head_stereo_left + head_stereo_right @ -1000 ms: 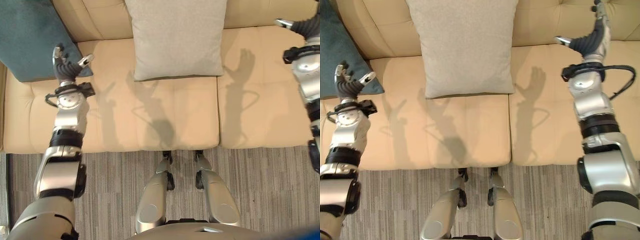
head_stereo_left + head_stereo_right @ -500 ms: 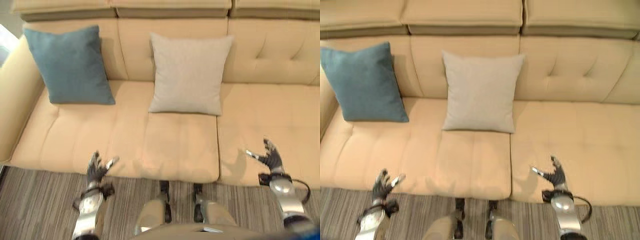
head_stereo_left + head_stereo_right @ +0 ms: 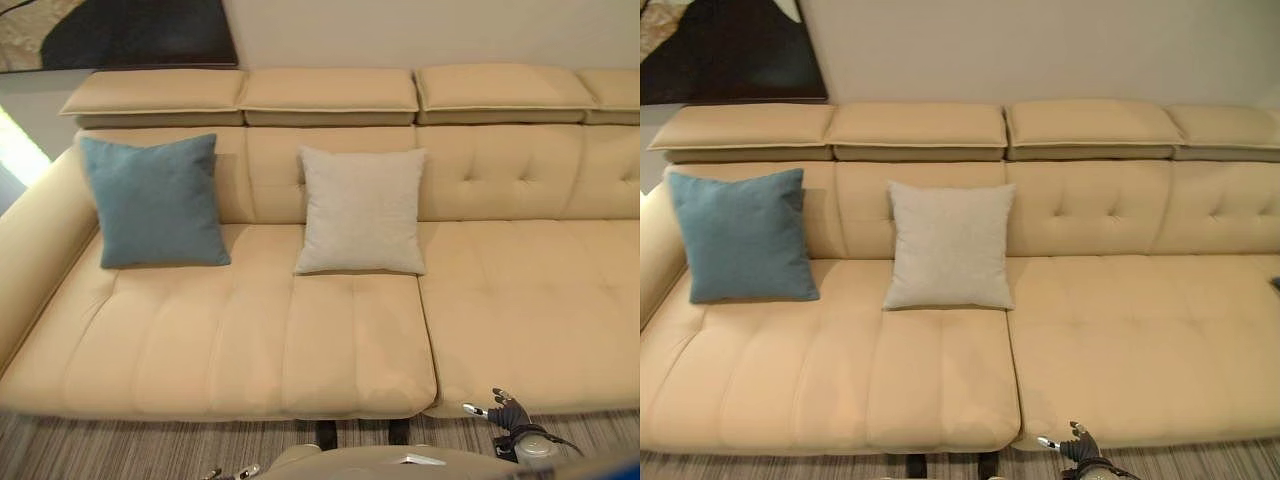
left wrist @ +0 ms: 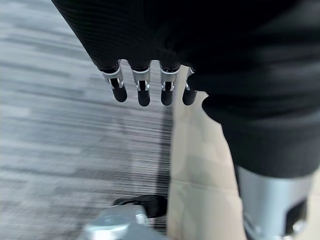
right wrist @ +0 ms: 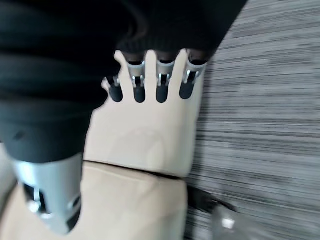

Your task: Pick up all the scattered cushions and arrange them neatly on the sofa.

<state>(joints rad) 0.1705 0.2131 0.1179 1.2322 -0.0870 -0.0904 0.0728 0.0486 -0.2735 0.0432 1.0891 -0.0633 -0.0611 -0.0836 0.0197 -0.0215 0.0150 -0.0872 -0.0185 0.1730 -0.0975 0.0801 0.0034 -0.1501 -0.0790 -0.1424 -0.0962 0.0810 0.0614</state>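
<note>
right hand (image 3: 508, 412) low by the sofa (image 3: 350, 340) front edge, fingers spread, empty (left hand (image 4: 145, 85) likewise relaxed over striped carpet (image 4: 60, 125)). beyond, blue cushion (image 3: 153, 200) and grey cushion (image 3: 362, 211) upright against the backrest.

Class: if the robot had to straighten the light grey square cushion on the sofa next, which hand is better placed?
Probably the right hand: it sits open at the beige sofa's front edge, nearer the light grey square cushion than the left hand, low over carpet.

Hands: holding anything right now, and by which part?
Nothing held. Left hand and right hand hang open by the sofa's front edge; blue cushion and grey cushion stand against its backrest.
</note>
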